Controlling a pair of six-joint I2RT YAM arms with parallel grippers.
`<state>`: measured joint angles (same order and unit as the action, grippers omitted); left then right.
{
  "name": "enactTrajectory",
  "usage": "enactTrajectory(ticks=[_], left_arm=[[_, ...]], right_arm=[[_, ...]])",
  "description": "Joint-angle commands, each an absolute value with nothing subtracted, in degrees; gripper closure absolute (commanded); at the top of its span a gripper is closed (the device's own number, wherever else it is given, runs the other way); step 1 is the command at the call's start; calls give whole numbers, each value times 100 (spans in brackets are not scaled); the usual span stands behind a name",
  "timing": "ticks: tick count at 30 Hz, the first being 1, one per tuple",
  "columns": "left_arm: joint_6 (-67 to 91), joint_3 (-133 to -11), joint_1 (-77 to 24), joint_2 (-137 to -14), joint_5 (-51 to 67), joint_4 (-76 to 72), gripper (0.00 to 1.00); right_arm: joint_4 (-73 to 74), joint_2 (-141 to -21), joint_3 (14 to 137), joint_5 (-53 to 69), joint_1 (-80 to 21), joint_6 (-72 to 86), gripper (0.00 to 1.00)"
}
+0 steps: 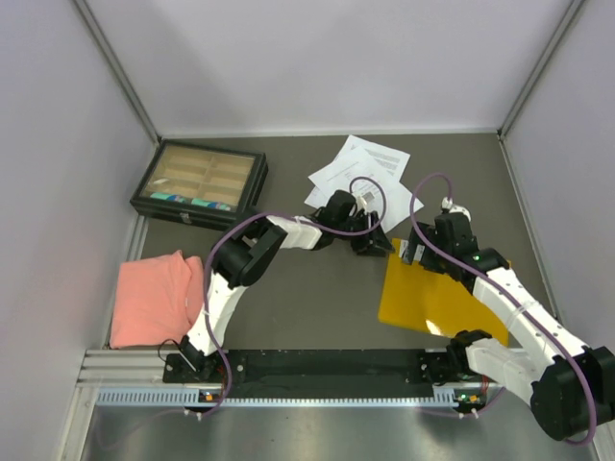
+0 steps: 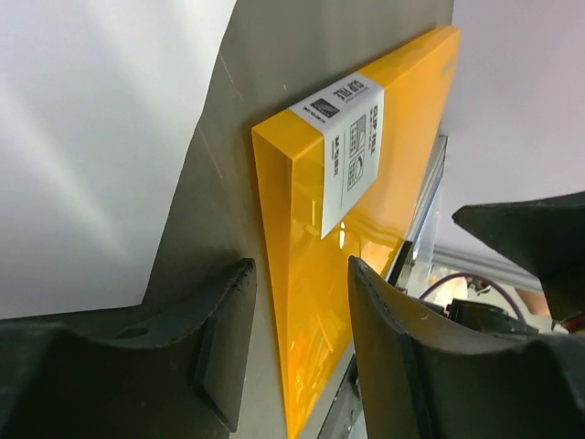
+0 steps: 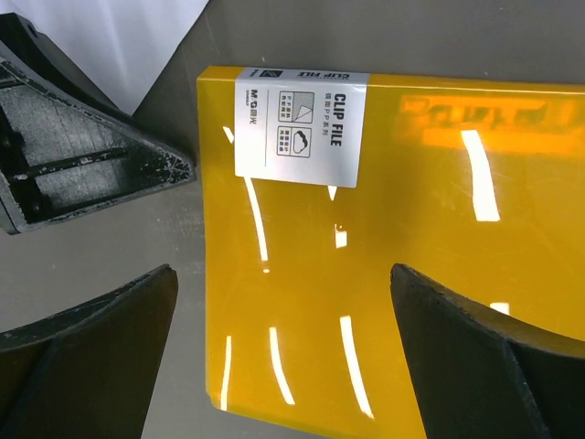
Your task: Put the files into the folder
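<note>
Worktop (image 1: 317,288): dark grey, walled in by pale panels on three sides; both arm bases sit on a rail at its near edge.
Folder (image 1: 428,298): yellow-orange glossy plastic, lying flat and shut on the right half of the worktop, with part of it beneath the right arm.
Compartment box (image 1: 200,182): black with a clear lid, at the far left, well apart from the folder.
Cloth (image 1: 154,298): pink and folded, at the near left beside the left arm's base.
Files (image 1: 360,163): a few white printed sheets fanned loosely at the far middle, outside the folder. A strip of bare worktop lies between them and the folder's far left corner (near it, not touching).
Right hand (image 3: 283,274): released, with the jaws spread wide. It hangs over the folder's labelled corner, one finger over the bare worktop and the other over the yellow cover, and holds nothing.
Left hand (image 2: 300,274): jaws part-way apart and clamped on nothing. In the left wrist view the folder's left edge runs through the gap between the fingers, with worktop showing beside it. The hand is reached out between the files and the folder.
Label (image 3: 300,137): small and white, printed "CLIP FILE", wrapped over the folder's far left corner.
</note>
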<state>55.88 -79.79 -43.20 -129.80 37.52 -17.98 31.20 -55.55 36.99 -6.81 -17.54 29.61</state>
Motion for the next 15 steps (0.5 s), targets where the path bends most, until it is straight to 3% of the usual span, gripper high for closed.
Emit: enactTrajectory(ticks=[1,15], left_arm=[[5159,-8165,-4201,-12639,3577,-1494,49],[6160,-8174,-4298,-13175,4060,-2724,48]], right_arm=[[3015,-5449,3735,-659,-1705,3006,1],[3006,-5449,3753,-668,-1705,2988,1]])
